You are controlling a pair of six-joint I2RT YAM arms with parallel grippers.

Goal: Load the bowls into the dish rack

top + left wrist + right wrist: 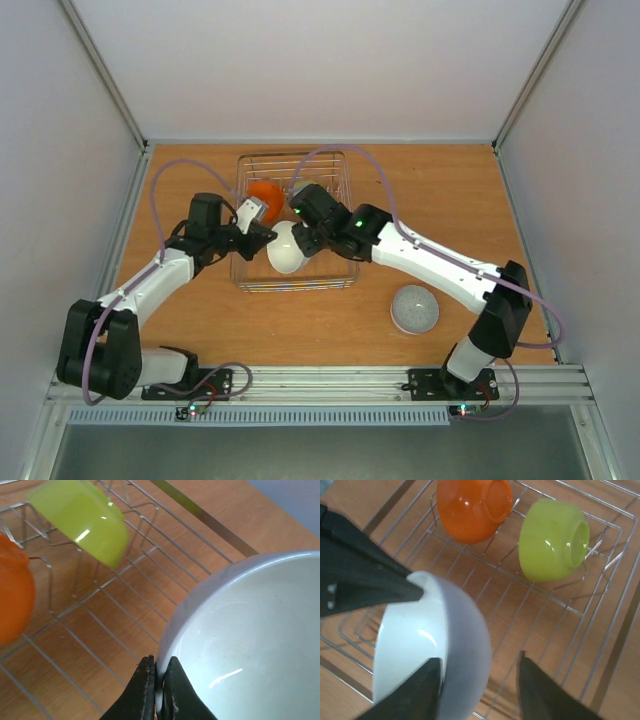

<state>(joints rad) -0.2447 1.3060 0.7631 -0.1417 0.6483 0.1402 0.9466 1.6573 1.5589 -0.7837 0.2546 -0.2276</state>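
The silver wire dish rack (293,286) stands mid-table. An orange bowl (264,194) and a lime green bowl (551,539) lean on their sides inside it. My left gripper (159,676) is shut on the rim of a white bowl (285,248) and holds it tilted over the rack's near half. My right gripper (480,680) is open astride that bowl's wall (465,645), one finger inside and the other apart from the outside. A grey bowl (414,308) stands upright on the table right of the rack.
The orange bowl (12,600) and lime bowl (80,517) fill the rack's far half. Both arms meet over the rack (547,602). A metal strip and white walls bound the wooden table (420,190) at the back and sides.
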